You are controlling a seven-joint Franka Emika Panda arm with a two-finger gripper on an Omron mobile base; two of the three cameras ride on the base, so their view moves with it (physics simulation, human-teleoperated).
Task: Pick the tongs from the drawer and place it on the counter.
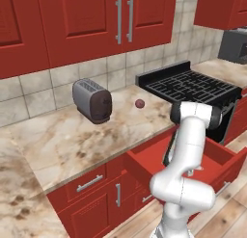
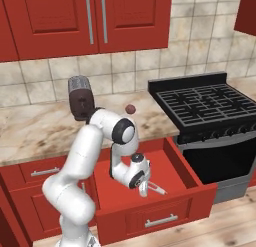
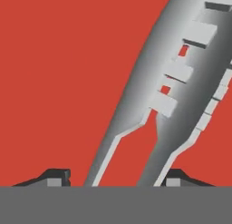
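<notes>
Gripper [image 2: 144,189] lowered into open drawer [image 2: 150,213], jaws spread wide either side of tongs [image 3: 181,78]; no grip seen yet; counter [image 1: 72,140] above.

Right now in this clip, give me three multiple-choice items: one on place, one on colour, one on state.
1. Where do the tongs lie?
A. in the drawer
B. on the counter
C. on the stove

2. What colour is the drawer floor?
A. black
B. red
C. beige

3. How is the drawer?
A. shut
B. pulled out
C. off its rails on the floor

Answers:
1 A, tongs rest on its floor by the gripper.
2 B, the hand view shows red around the tongs.
3 B, its box juts out from the cabinets.
</notes>
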